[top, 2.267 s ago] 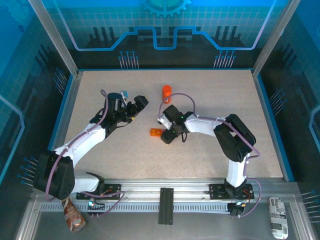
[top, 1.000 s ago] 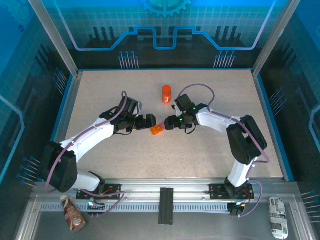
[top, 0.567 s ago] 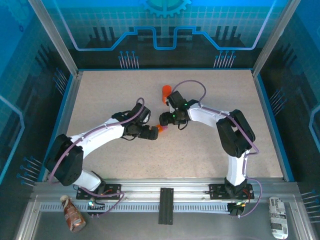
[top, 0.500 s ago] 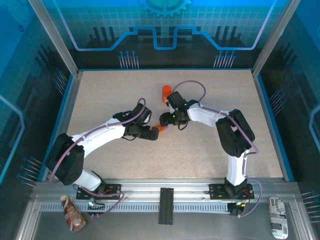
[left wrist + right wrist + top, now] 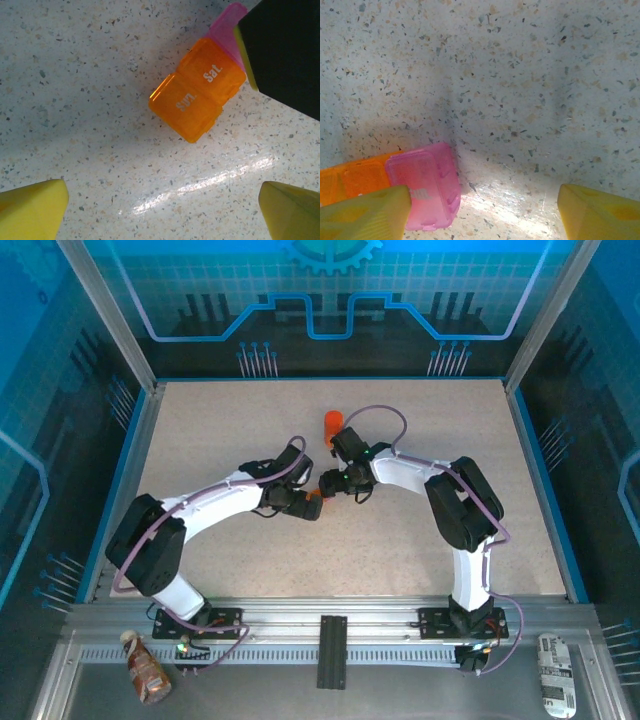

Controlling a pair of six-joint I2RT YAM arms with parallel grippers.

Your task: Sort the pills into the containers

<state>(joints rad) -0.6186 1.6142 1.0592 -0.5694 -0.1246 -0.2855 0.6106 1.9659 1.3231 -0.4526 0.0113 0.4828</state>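
The containers (image 5: 197, 102) are a small flat box lying on the speckled table, orange compartments marked Sun and Sat with a pink end (image 5: 422, 192). From above, the containers (image 5: 316, 497) sit between the two gripper heads at mid table. My left gripper (image 5: 162, 215) hovers open just short of the orange end, nothing between its fingers (image 5: 32, 210). My right gripper (image 5: 482, 215) is open too, its left finger (image 5: 365, 215) over the pink end, part of that end between the jaws. From above, the left gripper (image 5: 306, 507) and right gripper (image 5: 326, 483) almost meet. Pills are out of view.
An upright orange bottle (image 5: 333, 425) stands just behind the right gripper. The table (image 5: 200, 430) has blue side rails and a glass back wall. The right arm's cable loops above its wrist (image 5: 375, 415).
Both grippers have closed in on the box from either side: the left arm swung toward the front and a little right, and the right arm moved slightly back. The box has barely shifted. Both jaws stayed as wide.
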